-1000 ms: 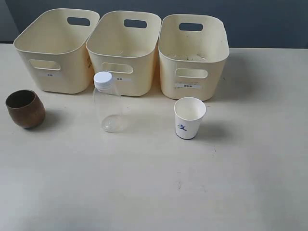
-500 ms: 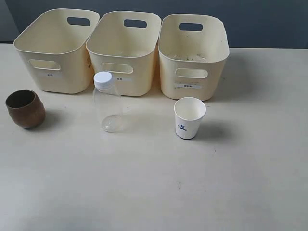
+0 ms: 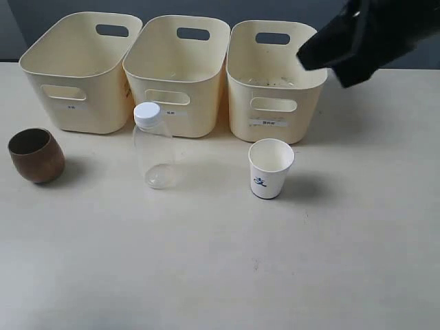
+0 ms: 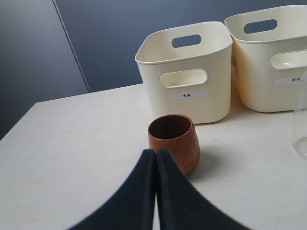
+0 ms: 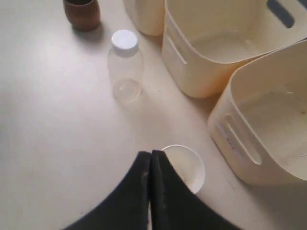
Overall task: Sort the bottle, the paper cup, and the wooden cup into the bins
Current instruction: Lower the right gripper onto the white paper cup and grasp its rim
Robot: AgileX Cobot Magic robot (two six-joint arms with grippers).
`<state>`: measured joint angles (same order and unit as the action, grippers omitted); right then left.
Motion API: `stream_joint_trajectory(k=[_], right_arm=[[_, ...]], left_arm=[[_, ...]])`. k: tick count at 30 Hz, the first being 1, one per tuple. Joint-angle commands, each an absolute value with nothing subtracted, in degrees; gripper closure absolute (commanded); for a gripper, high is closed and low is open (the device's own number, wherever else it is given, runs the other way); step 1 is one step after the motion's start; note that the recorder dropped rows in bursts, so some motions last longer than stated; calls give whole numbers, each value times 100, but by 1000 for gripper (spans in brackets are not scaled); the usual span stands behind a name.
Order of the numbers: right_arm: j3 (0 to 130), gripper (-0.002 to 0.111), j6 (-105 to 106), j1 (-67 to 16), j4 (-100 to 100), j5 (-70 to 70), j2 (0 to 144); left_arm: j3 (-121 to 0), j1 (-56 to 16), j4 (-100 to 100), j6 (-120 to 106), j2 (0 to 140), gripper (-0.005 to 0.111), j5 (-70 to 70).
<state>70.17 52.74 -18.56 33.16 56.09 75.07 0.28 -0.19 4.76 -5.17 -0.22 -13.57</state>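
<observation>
The clear bottle with a white cap stands in front of the middle bin. The white paper cup stands upright in front of the right bin. The brown wooden cup sits at the far left, near the left bin. My right gripper moves high over the table, shut and empty, with the paper cup just beyond its tips. My left gripper is shut and empty, a short way from the wooden cup. It does not show in the exterior view.
All three bins look empty inside. The right wrist view also shows the bottle, the wooden cup and parts of all three bins. The pale table ends at a dark wall behind the bins.
My right arm has come into the exterior view at the upper right. The bottle, both cups and the bins have not moved.
</observation>
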Motion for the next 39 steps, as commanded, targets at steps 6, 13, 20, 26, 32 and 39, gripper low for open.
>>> stream_joint_trajectory(k=[6,13,20,26,32,39], right_arm=[[7062,109,5032,-2785,2288,5160,8506],[7062,109,4929,-2802,2235,5197,8845],[7062,82,4804,-2802,2259,5104,9219],[7062,56,4496,-2802,2259,4799,9700],[7062,57,4496,-2802,2249,4720,10045],[7062,57,4482,-2802,2260,4684,10262]], left_arm=[[0,-23,463,-505,0,107,-1331],[0,-23,463,-505,0,107,-1331],[0,-23,463,-505,0,107,-1331],[0,-23,463,-505,0,107,-1331],[0,-23,463,-505,0,107,-1331],[0,-23,463,-505,0,107,-1331]])
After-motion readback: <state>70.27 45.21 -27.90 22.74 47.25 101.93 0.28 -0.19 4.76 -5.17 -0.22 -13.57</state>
